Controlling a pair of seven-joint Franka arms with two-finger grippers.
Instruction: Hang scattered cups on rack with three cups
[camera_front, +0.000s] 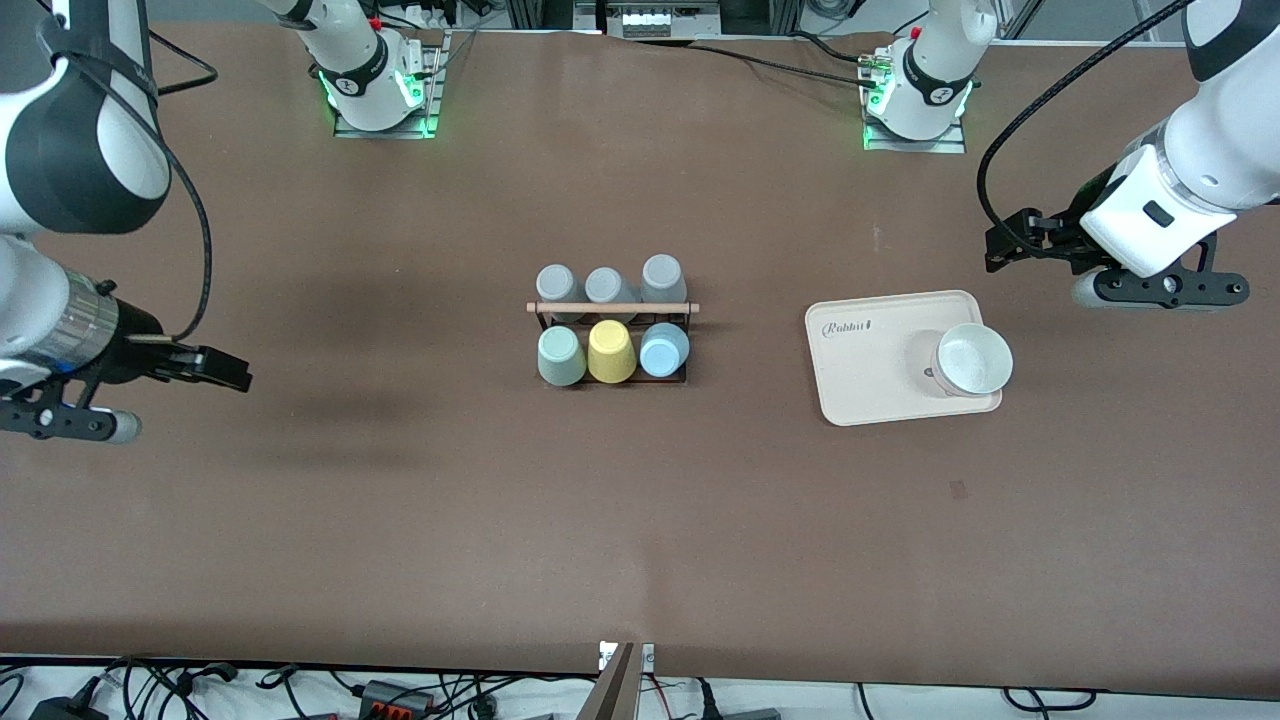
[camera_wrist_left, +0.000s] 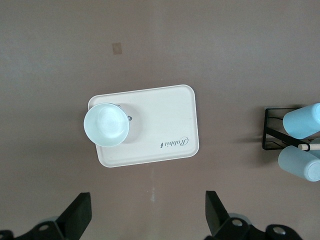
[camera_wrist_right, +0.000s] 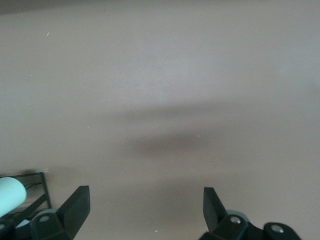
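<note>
Seeing the sage green cup (camera_front: 561, 356) & light blue cup (camera_front: 664, 349) already on the rack (camera_front: 612, 308) mid-table, we'd keep left gripper (camera_wrist_left: 145, 217) & right gripper (camera_wrist_right: 145, 212), both wide open w/ nothing held, parked clear.

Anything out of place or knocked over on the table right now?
Nothing stands out: six cups sit on the rack, the bowl stands upright on the tray, and the left gripper and right gripper hang open, empty.

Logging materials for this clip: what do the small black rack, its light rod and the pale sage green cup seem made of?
Black rack: thin wire, likely painted metal. Light rod: tan and matte, probably wood. Pale sage green cup: matte, opaque, uniform colour; plastic or ceramic, undecidable.
</note>
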